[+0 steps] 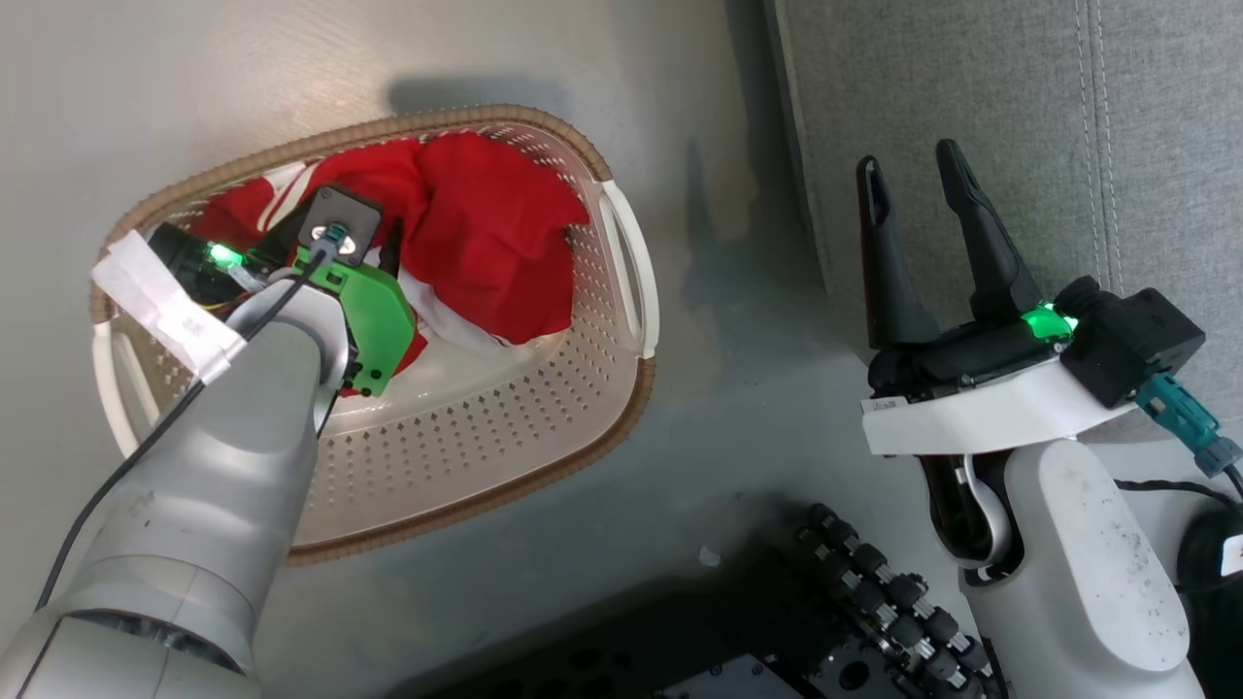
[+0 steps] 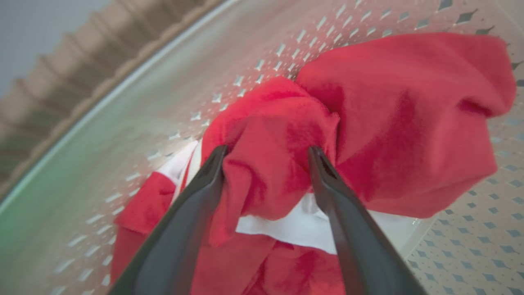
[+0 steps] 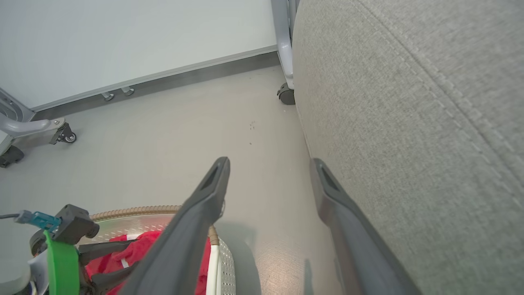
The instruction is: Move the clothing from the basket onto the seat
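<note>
The basket (image 1: pixel 544 427) is smooth plastic, a bit shiny, with little holes all over its walls. Its rim (image 1: pixel 466 121) is brown and bumpy, like woven rope. Inside the basket, the clothing (image 2: pixel 401 123) is soft red cloth, fuzzy and not shiny, with flat white cloth trim. Beside the basket, the floor (image 1: pixel 757 427) is smooth with a dull shine. Farther from the basket, the seat (image 1: pixel 971 97) is rough grey cloth with stitched lines. The left end effector (image 2: pixel 267 149), in the basket, has smooth dark fingers with a soft shine.
</note>
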You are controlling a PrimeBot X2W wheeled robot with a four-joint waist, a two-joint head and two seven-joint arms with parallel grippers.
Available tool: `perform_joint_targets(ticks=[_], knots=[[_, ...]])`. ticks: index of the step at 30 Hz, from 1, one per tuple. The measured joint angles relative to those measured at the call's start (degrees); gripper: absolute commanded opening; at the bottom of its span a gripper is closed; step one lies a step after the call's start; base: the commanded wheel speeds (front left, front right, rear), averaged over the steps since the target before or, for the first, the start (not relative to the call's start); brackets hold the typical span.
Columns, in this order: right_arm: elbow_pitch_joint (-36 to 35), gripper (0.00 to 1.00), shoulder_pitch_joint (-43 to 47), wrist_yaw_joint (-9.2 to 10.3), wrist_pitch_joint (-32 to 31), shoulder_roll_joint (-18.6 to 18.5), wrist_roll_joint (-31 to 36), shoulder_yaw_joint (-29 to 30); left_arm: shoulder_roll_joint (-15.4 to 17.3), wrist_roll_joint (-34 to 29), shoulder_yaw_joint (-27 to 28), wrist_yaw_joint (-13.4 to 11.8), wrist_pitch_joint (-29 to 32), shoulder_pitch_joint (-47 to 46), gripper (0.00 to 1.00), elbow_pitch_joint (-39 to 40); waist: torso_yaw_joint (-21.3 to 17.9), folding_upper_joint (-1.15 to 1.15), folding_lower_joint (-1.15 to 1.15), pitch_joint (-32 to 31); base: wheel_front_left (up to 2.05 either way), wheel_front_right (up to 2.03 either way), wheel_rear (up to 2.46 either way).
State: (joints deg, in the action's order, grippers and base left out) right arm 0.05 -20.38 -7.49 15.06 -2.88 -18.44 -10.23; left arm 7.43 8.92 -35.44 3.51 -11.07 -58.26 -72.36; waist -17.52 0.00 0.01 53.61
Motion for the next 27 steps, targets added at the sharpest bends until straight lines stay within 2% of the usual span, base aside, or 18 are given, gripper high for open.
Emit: perform_joint_targets(ticks=[11,23,24,25,26,27], knots=[[-0.27,1.00,-0.85,0.00,0.00,0.01,-1.14,-1.00,-0.16,3.74,2.19,-0.59,1.96,-2.22,1.00,-0.76,-1.77,0.00,0.00,3.36,0.00,0.00,0.00],[-0.71,1.00,-0.99,0.00,0.00,0.01,-1.56,-1.52,0.27,5.26,2.50,-3.36,8.49,-2.31,1.00,-1.25,-2.95,0.00,0.00,4.79,0.00,0.00,0.00],[-0.76,1.00,-1.00,0.00,0.00,0.01,-1.56,-1.54,0.42,5.46,2.56,-3.60,9.56,-2.25,0.95,-1.27,-3.02,0.00,0.00,4.87,0.00,0.00,0.00],[-0.80,1.00,-1.02,0.00,0.00,0.01,-1.57,-1.54,0.57,5.57,2.48,-4.07,10.04,-2.19,0.80,-1.31,-3.09,0.00,0.00,4.95,0.00,0.00,0.00],[-0.85,1.00,-1.03,0.00,0.00,0.01,-1.58,-1.55,0.68,5.57,2.38,-4.33,10.63,-2.17,0.47,-1.33,-3.16,0.00,0.00,5.00,0.00,0.00,0.00],[-0.91,1.00,-1.04,0.00,0.00,0.01,-1.59,-1.56,0.73,5.79,2.64,-4.47,11.36,-2.14,0.36,-1.34,-3.24,0.00,0.00,5.03,0.00,0.00,0.00]])
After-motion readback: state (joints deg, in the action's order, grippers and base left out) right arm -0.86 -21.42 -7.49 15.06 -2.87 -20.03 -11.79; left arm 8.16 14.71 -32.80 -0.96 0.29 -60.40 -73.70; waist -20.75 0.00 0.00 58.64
